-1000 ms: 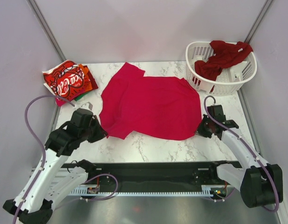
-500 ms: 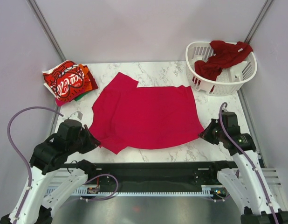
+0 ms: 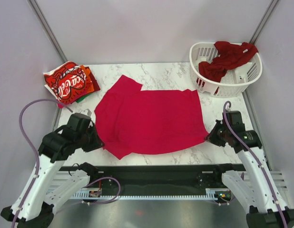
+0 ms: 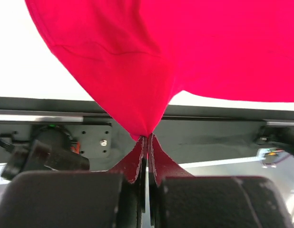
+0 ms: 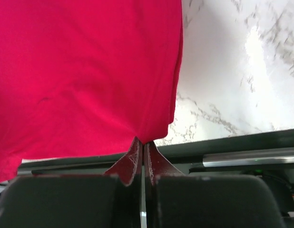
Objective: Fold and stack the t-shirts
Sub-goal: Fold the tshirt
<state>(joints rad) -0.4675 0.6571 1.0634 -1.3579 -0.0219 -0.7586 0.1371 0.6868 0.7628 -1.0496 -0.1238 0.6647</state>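
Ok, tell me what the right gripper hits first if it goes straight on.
The bright red t-shirt itself: the right gripper is shut on its corner, and the cloth spreads over the marble table directly ahead. It would probably bunch the fabric; height above the table is unclear.

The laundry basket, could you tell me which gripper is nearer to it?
Right. The right gripper sits in front of the basket on the same side; the left gripper is across the table, diagonally away.
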